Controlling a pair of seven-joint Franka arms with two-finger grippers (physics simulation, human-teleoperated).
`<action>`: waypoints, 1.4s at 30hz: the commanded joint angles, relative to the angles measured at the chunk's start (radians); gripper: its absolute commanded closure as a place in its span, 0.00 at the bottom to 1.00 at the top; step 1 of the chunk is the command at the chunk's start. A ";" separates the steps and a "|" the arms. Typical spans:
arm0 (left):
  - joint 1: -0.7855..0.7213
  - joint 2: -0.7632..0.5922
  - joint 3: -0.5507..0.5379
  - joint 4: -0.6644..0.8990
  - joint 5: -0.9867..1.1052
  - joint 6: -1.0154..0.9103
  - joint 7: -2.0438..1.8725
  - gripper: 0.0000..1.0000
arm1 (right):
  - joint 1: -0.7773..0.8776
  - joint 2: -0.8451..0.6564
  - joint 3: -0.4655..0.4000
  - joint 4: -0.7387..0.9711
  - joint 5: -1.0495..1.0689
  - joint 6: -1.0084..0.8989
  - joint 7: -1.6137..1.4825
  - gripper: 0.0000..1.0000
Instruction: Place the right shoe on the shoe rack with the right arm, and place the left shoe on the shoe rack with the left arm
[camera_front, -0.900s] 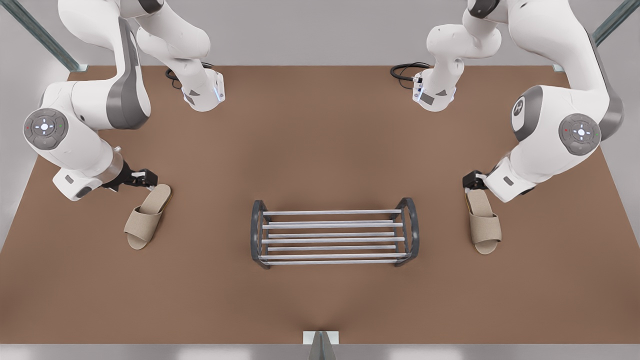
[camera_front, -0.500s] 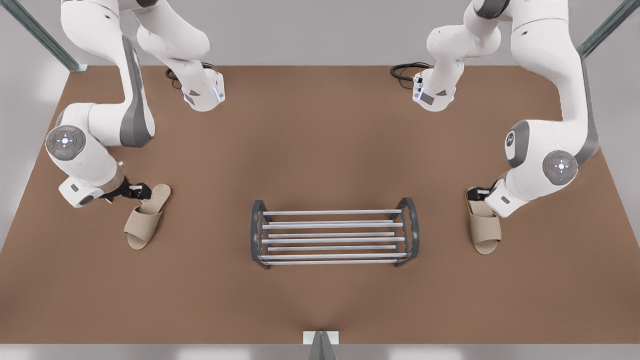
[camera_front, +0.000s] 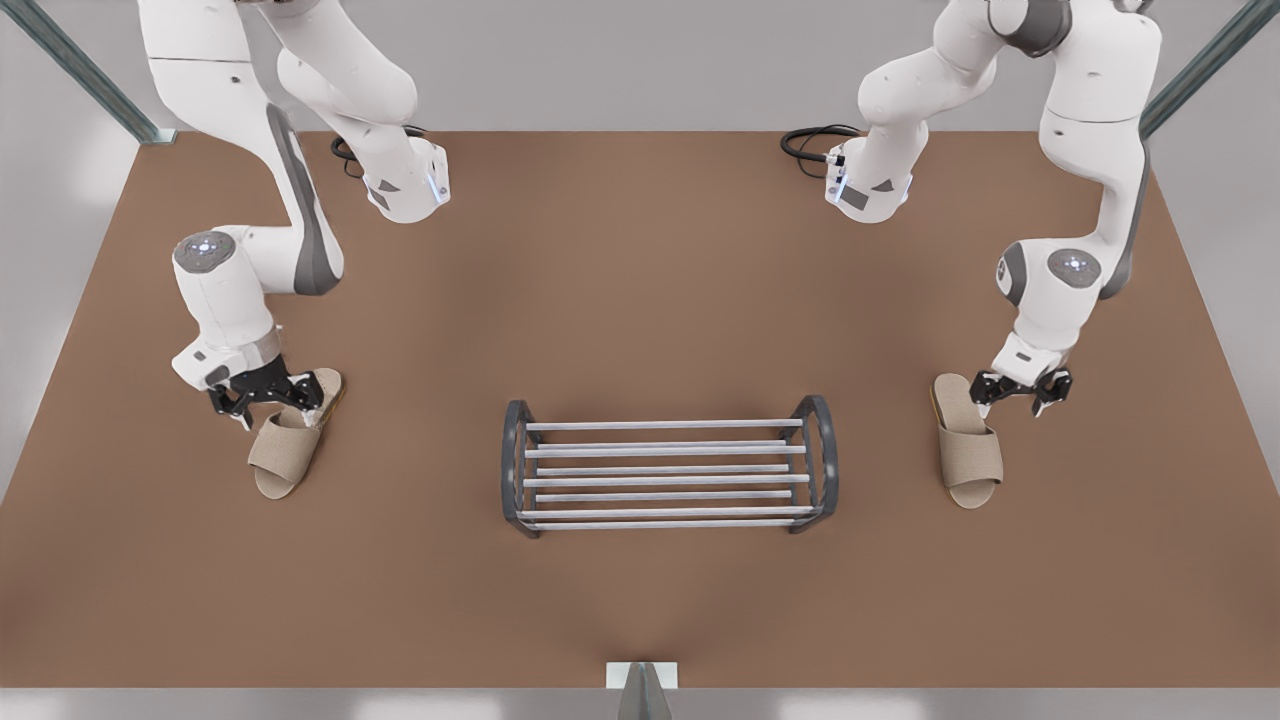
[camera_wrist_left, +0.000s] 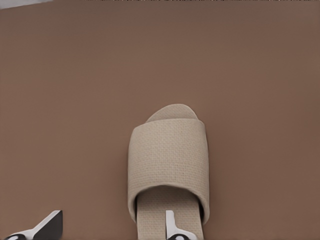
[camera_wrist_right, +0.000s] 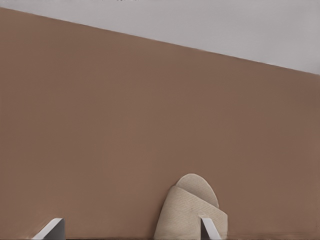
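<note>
Evenly matched: both end effectors spread open, holding nothing.
Right end effector straddles the beige woven right shoe's heel at the barred shoe rack's 9 o'clock; left end effector does likewise over the left shoe at 3 o'clock on the brown bench.

Both slippers, one left of the shoe rack in the front view and one right of it, look like matt beige woven cloth. The rack has smooth silvery metal-looking bars and dark grey frames. Under it, the table is flat matt brown.
</note>
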 joint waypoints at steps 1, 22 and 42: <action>0.015 0.019 0.000 -0.014 0.015 0.208 -0.003 0.00 | -0.245 -0.003 0.001 -0.076 0.001 0.519 -0.199 0.00; 0.044 0.221 0.003 -0.016 0.006 0.345 -0.004 0.00 | -0.330 0.091 0.109 -0.169 -0.038 0.599 -0.175 0.00; 0.035 0.287 0.015 0.067 -0.002 0.374 -0.003 0.00 | -0.460 0.258 0.129 -0.133 -0.030 0.599 -0.141 0.00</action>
